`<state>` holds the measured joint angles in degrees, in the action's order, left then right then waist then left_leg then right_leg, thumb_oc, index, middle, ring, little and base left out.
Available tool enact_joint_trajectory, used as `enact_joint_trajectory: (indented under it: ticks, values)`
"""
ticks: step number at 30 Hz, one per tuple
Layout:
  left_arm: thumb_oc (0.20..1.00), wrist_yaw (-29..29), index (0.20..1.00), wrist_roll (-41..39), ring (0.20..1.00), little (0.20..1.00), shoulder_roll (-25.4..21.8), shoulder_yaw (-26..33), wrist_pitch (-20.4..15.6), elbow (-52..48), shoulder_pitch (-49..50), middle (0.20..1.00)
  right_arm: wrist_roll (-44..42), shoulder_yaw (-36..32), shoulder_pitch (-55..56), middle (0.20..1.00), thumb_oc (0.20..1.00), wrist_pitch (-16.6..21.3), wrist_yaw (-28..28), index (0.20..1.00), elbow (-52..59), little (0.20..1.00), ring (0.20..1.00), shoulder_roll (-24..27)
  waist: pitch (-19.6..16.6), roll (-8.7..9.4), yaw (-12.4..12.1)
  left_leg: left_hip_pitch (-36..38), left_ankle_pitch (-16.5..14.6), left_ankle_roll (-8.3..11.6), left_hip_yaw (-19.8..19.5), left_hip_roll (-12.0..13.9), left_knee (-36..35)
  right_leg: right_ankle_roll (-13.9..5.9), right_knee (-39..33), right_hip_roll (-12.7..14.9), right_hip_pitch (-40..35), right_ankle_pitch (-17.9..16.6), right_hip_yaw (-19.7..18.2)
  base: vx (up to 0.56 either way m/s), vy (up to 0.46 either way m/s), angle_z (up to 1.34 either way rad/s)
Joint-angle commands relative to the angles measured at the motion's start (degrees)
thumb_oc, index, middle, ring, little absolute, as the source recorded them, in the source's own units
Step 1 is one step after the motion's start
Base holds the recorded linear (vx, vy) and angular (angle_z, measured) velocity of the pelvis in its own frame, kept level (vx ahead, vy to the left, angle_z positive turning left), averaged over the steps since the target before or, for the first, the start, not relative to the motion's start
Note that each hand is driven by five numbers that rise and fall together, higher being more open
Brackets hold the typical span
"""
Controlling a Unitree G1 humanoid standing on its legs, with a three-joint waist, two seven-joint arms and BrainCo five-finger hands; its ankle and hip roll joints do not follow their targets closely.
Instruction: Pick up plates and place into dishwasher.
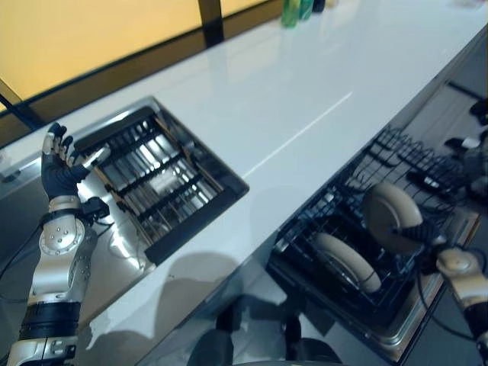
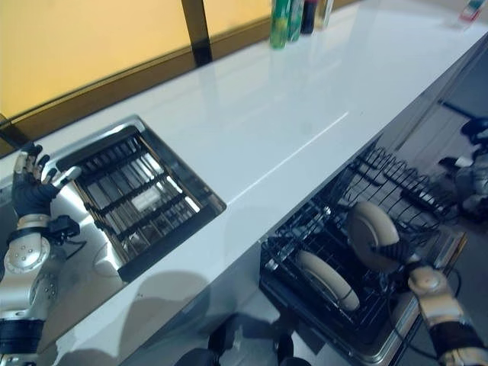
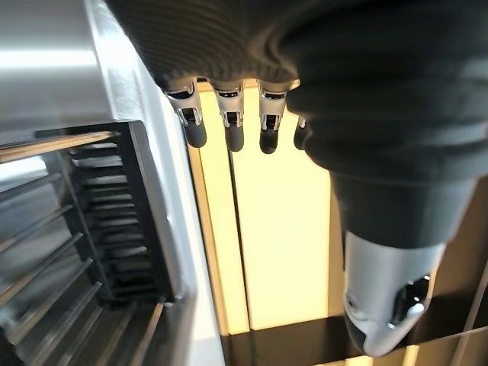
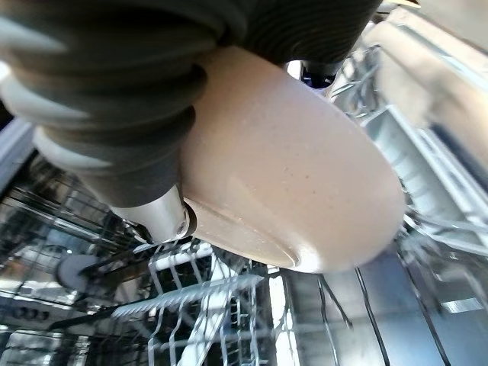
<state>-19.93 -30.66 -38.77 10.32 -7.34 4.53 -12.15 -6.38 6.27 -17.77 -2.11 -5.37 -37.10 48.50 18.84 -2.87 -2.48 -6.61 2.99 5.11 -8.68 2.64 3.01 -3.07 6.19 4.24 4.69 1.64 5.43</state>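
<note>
My right hand (image 1: 428, 231) is shut on a beige plate (image 1: 387, 216) and holds it tilted on edge over the pulled-out dishwasher rack (image 1: 303, 229). In the right wrist view the plate (image 4: 305, 175) lies against the hand's dark cover (image 4: 114, 99), with the thumb (image 4: 162, 215) pressed to its rim. A second beige plate (image 1: 345, 261) stands slotted in the rack, to the left of the held one. My left hand (image 1: 58, 165) is raised at the left edge of the sink, open and holding nothing; its fingers (image 3: 229, 126) are spread wide.
A dark wire dish rack (image 1: 152, 177) covers the right part of the steel sink (image 1: 126, 252) set into the white counter (image 1: 305, 99). Green bottles (image 1: 296, 11) stand at the counter's far edge. The back part of the dishwasher rack (image 2: 396, 179) holds bare tines.
</note>
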Motion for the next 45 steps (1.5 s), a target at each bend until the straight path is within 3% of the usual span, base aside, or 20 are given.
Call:
enact_joint_trajectory:
  ticks: [1,7,10,22,24,25,31,39,45]
  values:
    - [1.0,-3.1,1.0,-1.2,1.0,1.0,-1.7,-1.2,-5.8,0.1,-4.3,1.0,-0.7,4.3,-8.4,0.2,0.2,2.9,-3.5,0.2,0.5,0.2,0.2,5.7,0.9,-0.08,-0.5,-3.2,-4.1,0.92,0.0,1.2,6.4,-1.13,8.2,3.0,8.4,1.5,0.7,-0.12,0.013,0.02]
    - [1.0,-5.8,1.0,-1.2,1.0,1.0,-0.1,-2.9,-8.2,0.4,-4.7,1.0,0.6,10.5,-16.3,0.2,0.2,4.3,-9.6,0.2,-7.2,0.2,0.2,10.0,3.0,-3.02,-0.6,-6.7,-3.1,1.49,0.1,1.0,7.7,0.56,13.3,2.9,14.0,3.7,0.8,-0.06,0.019,0.01]
    - [1.0,-6.9,1.0,-1.6,1.0,1.0,-0.5,-3.8,-8.5,0.8,-5.9,1.0,2.3,13.6,-20.3,0.2,0.2,4.5,-10.1,0.2,-11.6,0.2,0.2,10.7,4.3,-4.0,-0.9,-8.4,-2.4,1.47,0.5,1.1,7.7,1.09,14.8,2.7,16.3,4.3,0.9,-0.08,-0.024,0.01]
    - [1.0,-7.5,1.0,-3.7,1.0,1.0,-1.7,-3.0,-8.6,-0.3,-5.2,1.0,9.6,16.5,-25.2,0.2,0.2,-3.7,2.2,0.2,-16.6,0.2,0.2,10.7,7.1,-5.97,-1.0,-10.9,-0.5,0.85,1.9,1.5,7.9,2.41,16.4,1.8,18.2,5.0,1.0,-0.03,-0.014,-0.01]
    - [1.0,-7.2,1.0,-4.2,1.0,1.0,-1.9,-2.9,-8.3,-0.4,-5.1,1.0,9.3,15.9,-25.4,0.925,0.925,-3.9,2.8,0.925,-17.1,0.925,0.925,10.7,7.1,-6.21,-1.0,-10.8,-0.5,0.75,2.0,1.5,7.9,2.53,16.1,1.8,17.8,5.0,1.0,0.0,0.0,0.0]
    - [1.0,-7.1,1.0,-4.1,1.0,1.0,-1.7,-2.9,-8.3,-0.4,-5.0,1.0,9.8,15.4,-25.2,1.0,1.0,-3.9,3.4,1.0,-17.4,1.0,1.0,10.5,7.1,-6.29,-0.9,-10.6,-0.4,0.71,2.1,1.5,7.8,2.56,15.8,1.8,17.5,4.9,1.0,0.0,0.0,0.0]
    - [1.0,-6.6,1.0,-4.5,1.0,1.0,-1.3,-1.8,-7.4,-1.7,-2.9,1.0,9.4,12.1,-21.6,1.0,1.0,-3.6,4.8,1.0,-15.9,1.0,1.0,10.5,6.2,-5.86,-0.6,-8.3,-0.3,0.57,2.8,1.6,6.8,2.55,13.1,1.7,14.0,4.3,0.7,0.01,0.025,0.03]
    - [1.0,-4.7,1.0,-3.9,1.0,1.0,-0.9,0.3,-5.9,-3.3,0.5,1.0,5.2,4.3,-13.8,1.0,1.0,-2.8,7.2,1.0,-12.2,1.0,1.0,9.9,3.1,-3.88,-0.3,-3.4,-0.4,0.79,3.8,2.1,4.4,1.95,7.5,1.8,7.0,2.8,0.9,0.05,0.02,0.06]
    - [1.0,-3.5,1.0,-2.2,1.0,1.0,1.5,1.9,-5.4,-3.8,4.5,1.0,-2.1,-4.7,-5.3,1.0,1.0,-4.5,16.4,1.0,-0.5,1.0,1.0,4.0,0.4,-2.0,0.4,0.5,-1.0,0.68,4.3,2.7,2.9,1.49,4.4,1.4,2.2,2.1,0.7,0.08,0.01,0.0]
